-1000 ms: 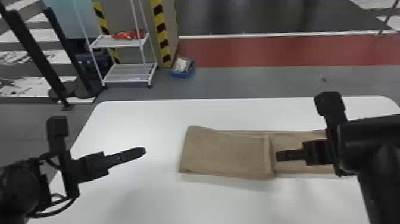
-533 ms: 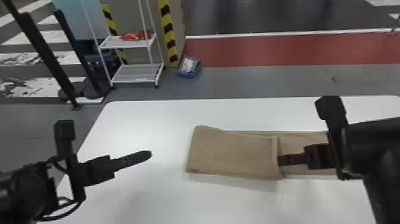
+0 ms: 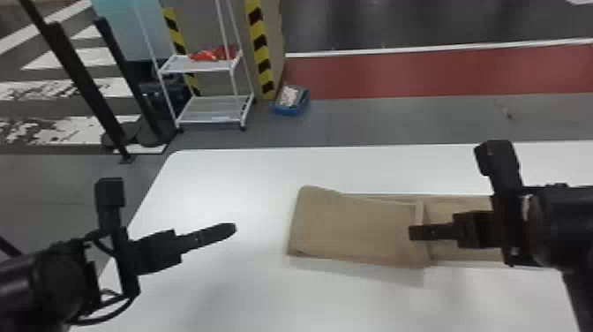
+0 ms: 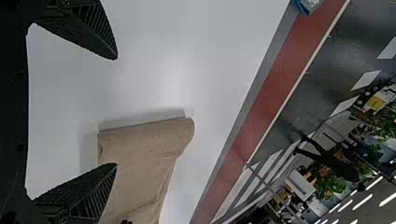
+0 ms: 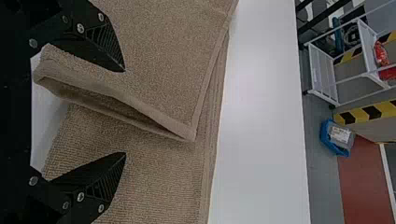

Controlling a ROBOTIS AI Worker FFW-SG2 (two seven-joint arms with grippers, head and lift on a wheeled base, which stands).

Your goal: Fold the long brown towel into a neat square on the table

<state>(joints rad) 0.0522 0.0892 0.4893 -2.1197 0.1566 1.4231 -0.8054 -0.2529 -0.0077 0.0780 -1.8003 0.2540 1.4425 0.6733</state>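
the right hand (image 5: 124, 112) has shifted left, fingers spread about the flap end (image 5: 163, 120), likely to straighten the brown towel (image 3: 353, 227) on the bench (image 3: 247, 300), the left hand (image 4: 116, 111) spread left of it.

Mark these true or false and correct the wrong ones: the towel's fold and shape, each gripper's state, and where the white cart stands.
1. The towel is folded over at its left end. True.
2. It is already a neat square. False: it is a long strip, running on to the right past the flap.
3. The right gripper is open at the flap's loose end. True.
4. Both grippers are shut. False: the left gripper is open too.
5. The white cart stands beyond the table. True.
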